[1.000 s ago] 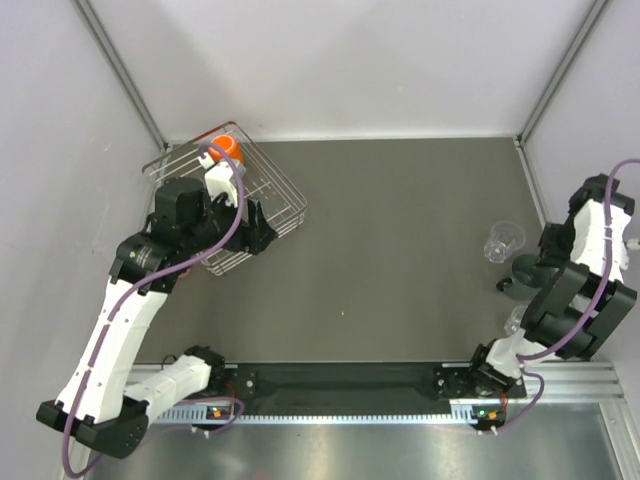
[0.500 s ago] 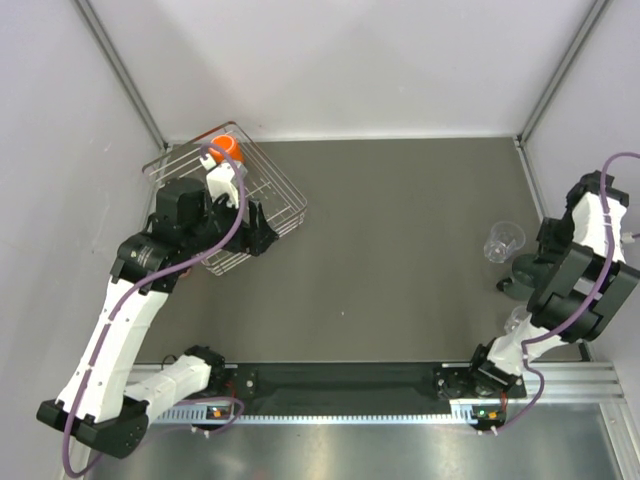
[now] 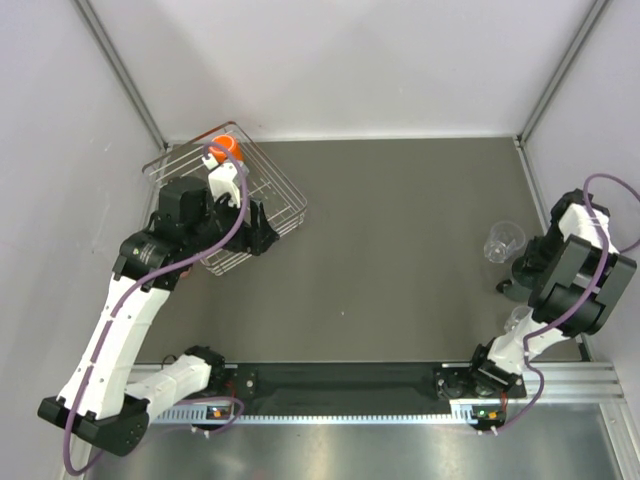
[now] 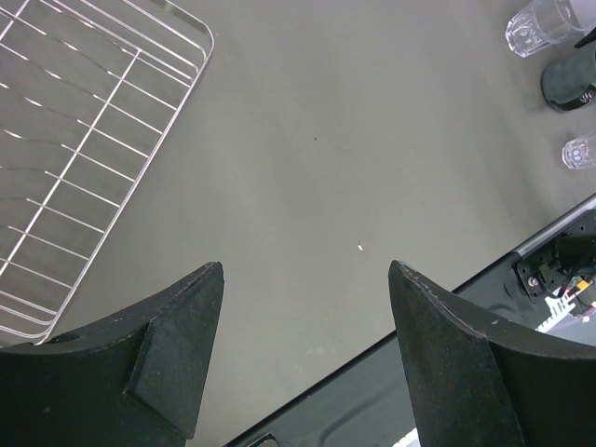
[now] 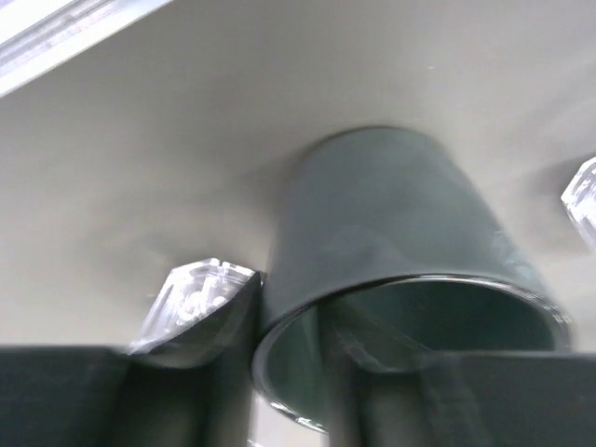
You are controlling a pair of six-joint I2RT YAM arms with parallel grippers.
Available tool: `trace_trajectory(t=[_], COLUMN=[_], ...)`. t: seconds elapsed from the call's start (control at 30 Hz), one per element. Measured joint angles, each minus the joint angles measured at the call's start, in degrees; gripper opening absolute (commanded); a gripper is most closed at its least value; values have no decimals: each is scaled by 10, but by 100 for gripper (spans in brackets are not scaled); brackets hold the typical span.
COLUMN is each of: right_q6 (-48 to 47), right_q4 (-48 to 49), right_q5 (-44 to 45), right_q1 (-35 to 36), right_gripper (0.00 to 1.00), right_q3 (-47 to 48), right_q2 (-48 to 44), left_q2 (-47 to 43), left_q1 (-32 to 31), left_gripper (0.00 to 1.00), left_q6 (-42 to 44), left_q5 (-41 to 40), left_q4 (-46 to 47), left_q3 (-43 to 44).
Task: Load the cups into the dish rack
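The right pincer [image 5: 298, 368] has come in on the grey cup [image 5: 400, 233] since a second ago. Its arm has folded away from the side wall and the wrist now sits close over the cup. One finger [image 5: 372, 372] shows inside the cup's mouth and the other outside its wall, so the rim lies between them. The view is blurred, and I cannot tell whether they press on it. The cup has not shifted on the table [image 4: 307, 140]. One tumbler [image 5: 200, 303] stands just beside the outer finger. The other tumbler [image 5: 582, 196] stands near the pincer on the cup's far side. Neither has moved.

The left pincer [image 4: 303, 349] is as it was, its jaws wide apart and holding nothing. It hangs by the rack [image 4: 93, 140], whose near corner lies just off its left finger. The mug [image 3: 225, 147] sits behind this pincer, in the rack's far corner, unmoved.
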Motion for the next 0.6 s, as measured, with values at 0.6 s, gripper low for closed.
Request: trace_trajectory(t=[0.6], right_q6=[-54], right_q4=[-104], right_q5=[5], right_q1=[7], right_gripper=[0], right_q3=[110], right_q2=[-61], left_q2=[0], left_q1=[0], left_gripper=[76], left_q6=[-40], left_q5=[13], left_q4=[1], left_q3=[28])
